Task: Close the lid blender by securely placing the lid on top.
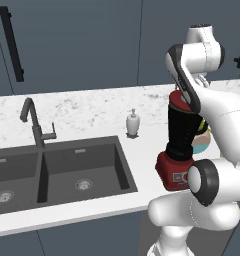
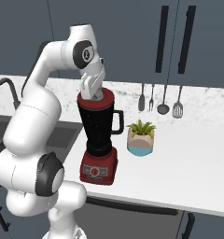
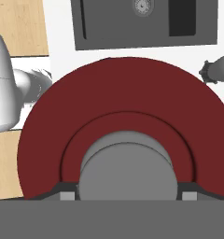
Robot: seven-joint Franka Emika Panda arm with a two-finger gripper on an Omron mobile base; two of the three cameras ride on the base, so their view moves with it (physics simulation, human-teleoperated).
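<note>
- Right now the lid [image 2: 96, 100] sits on or just over the rim of the blender [image 2: 100, 140], which stands near the front edge of the counter [image 2: 188, 154], close to the sink [image 1: 67, 170].
- The gripper [image 2: 93, 88] is straight above the lid, and in the hand view its two tips flank the grey knob [image 3: 126, 173] on either side. They look closed on it, though I cannot tell whether the pads actually touch.
- Whether the lid is fully seated or riding a little high cannot be judged from these angles. That is the main risk: letting go early would leave it perched rather than secure.
- A lid set down tilted could catch on one side of the rim and slide off toward the sink or the potted plant [image 2: 141, 137] just beside the jar.
- Pushing down off-centre could rock the tall jar on its red base; being so near the front edge, a tip would likely carry it off the counter.
- Pulling the hand away sideways before the jaws spread could drag the lid back off.
</note>
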